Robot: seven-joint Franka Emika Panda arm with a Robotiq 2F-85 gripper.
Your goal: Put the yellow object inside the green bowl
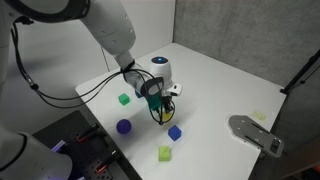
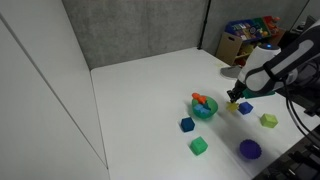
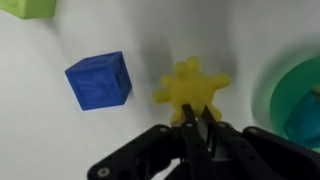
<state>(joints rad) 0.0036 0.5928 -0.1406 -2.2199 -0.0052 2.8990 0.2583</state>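
The yellow object (image 3: 190, 88) is being pinched by the fingers (image 3: 186, 130); it is best lifted clear over the rim of the green bowl (image 3: 266, 98).

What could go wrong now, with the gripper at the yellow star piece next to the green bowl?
1. The gripper seems to pinch only the near edge of the yellow object, so the piece may slip out or twist when lifted.
2. The green bowl lies close beside it; a low sideways move could strike the rim and push the bowl.
3. The bowl holds an orange piece; a star dropped from high might bounce off it and out.
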